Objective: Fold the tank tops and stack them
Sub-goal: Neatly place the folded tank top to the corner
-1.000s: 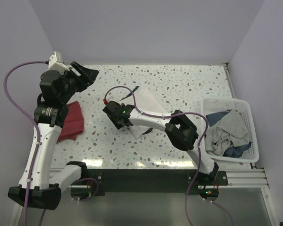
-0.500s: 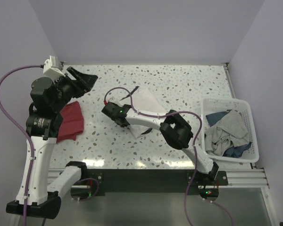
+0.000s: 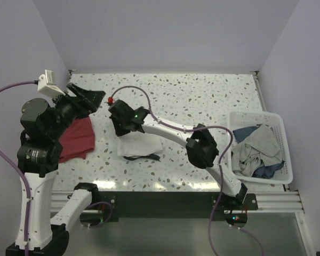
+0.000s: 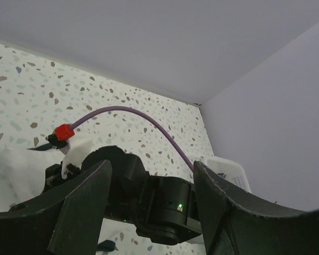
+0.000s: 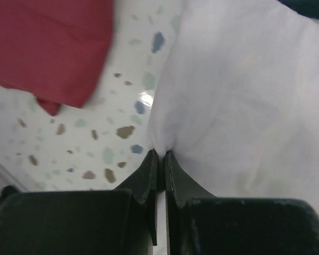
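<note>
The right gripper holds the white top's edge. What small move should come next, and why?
Probably lower the right gripper to the table and open it. Its fingers are shut on an edge of the white tank top, which lies roughly folded beside the red tank top; the left gripper is open and raised.

light: bright, even | shadows: soft | right wrist: blurred close-up
</note>
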Available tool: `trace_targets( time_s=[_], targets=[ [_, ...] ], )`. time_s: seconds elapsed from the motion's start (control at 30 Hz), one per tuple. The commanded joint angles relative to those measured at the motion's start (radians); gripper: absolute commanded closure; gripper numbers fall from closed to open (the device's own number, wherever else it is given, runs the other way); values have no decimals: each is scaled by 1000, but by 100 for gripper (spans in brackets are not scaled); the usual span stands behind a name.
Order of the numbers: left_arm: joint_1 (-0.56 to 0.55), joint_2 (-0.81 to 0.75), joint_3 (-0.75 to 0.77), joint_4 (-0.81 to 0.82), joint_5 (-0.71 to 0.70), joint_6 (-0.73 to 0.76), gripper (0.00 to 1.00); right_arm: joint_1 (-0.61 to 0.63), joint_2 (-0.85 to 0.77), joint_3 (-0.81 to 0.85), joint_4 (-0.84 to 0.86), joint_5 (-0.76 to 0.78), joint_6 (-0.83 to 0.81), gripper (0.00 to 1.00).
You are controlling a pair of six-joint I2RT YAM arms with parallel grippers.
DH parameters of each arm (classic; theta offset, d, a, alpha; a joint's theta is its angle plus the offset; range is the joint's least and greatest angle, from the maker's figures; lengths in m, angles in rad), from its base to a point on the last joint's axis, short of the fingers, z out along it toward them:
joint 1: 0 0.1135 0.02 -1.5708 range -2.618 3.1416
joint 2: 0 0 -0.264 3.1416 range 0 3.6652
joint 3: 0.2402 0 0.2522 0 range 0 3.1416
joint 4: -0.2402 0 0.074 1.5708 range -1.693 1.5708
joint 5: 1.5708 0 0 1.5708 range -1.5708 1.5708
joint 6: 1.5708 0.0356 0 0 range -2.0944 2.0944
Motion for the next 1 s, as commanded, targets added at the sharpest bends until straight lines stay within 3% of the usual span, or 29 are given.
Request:
trace_targets(
  time_s=[0.0,0.43,0.67,0.97],
  targets=[
    [4,-21,40,-66,6,28,32,3,-15,66,173,-168,157,100],
    [4,-54,32,-118,30,36,32,9,121,150,657,-253,408,100],
    [4,-59,31,-113,41,39,32,46,203,305,707,-210,389,100],
    [4,-45,15,-92,67,32,32,69,256,370,785,-164,361,100]
  ],
)
